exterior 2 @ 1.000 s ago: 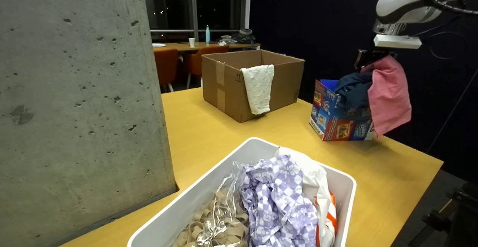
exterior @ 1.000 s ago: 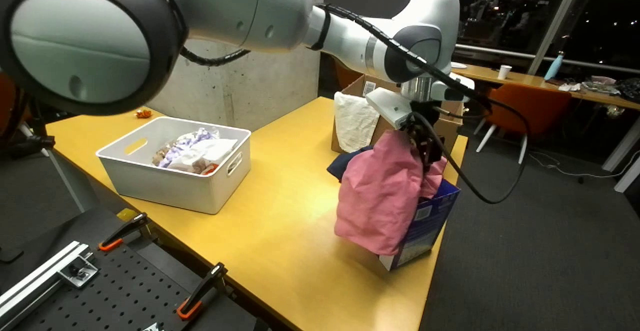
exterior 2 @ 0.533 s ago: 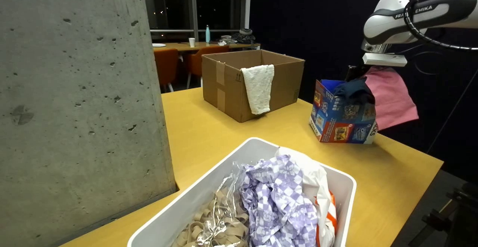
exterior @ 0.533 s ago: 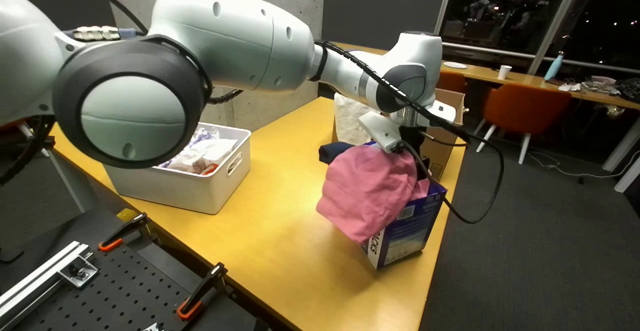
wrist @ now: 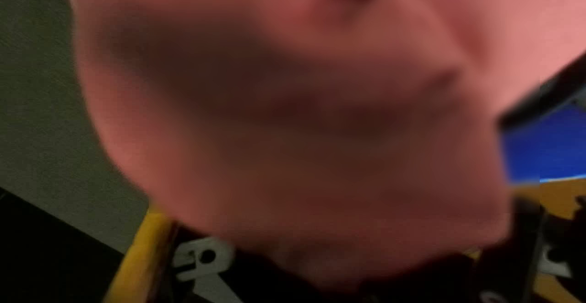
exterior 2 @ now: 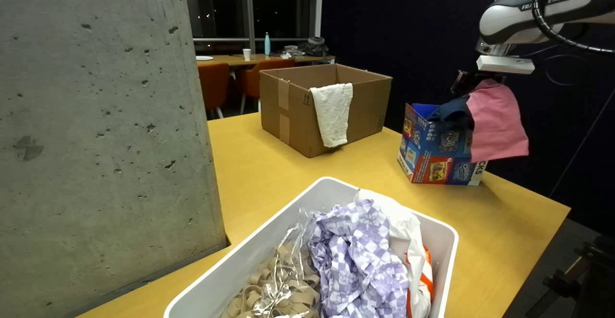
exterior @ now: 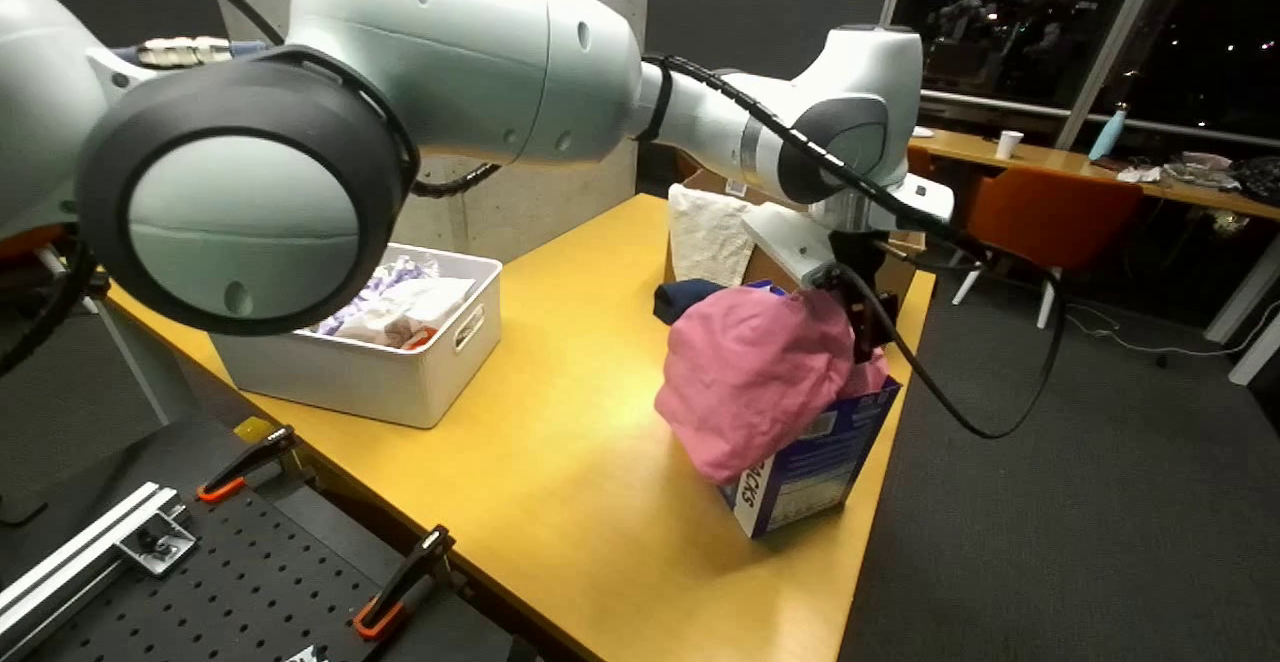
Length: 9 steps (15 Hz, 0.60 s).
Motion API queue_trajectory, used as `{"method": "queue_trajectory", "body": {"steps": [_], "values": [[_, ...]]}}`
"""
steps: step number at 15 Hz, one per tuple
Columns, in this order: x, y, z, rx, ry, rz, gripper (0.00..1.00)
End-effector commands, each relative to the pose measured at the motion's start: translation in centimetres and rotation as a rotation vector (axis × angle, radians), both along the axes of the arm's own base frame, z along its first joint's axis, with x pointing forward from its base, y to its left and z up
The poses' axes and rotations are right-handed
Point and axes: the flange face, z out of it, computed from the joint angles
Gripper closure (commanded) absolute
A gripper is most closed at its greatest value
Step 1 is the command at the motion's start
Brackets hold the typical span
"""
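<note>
The end effector was low over the mouth of a blue printed box, with a pink cloth bunched against it. The fabric hid the fingertips, so I could not tell whether they stood wide or were closed on it. In an exterior view, most of the pink cloth spread over the rim and hung outside the box on the left, while a smaller fold showed at the right. Beside it, a navy cloth lay over the rim. The wrist view was blurred and mostly filled with pink.

The blue printed box stood by the right edge of a yellow counter. Farther back was a cardboard box with a white cloth draped down one side. To the left, a pale bin contained purple-and-white checked fabric, tan strips and a white bag.
</note>
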Motion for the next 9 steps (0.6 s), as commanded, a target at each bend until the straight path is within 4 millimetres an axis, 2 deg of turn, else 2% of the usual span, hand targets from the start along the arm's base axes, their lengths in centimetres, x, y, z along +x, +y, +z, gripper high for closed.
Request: {"method": "queue_trajectory", "body": {"steps": [1,6,8,9], "values": [[-0.4,-0.7,4.3,-0.017,-0.039,0.003,0.00],[-0.4,0.8,10.5,-0.032,-0.096,0.003,0.00],[-0.2,2.9,12.5,-0.051,-0.099,-0.004,0.00],[-0.1,4.0,12.8,-0.045,-0.094,-0.001,0.00]]}}
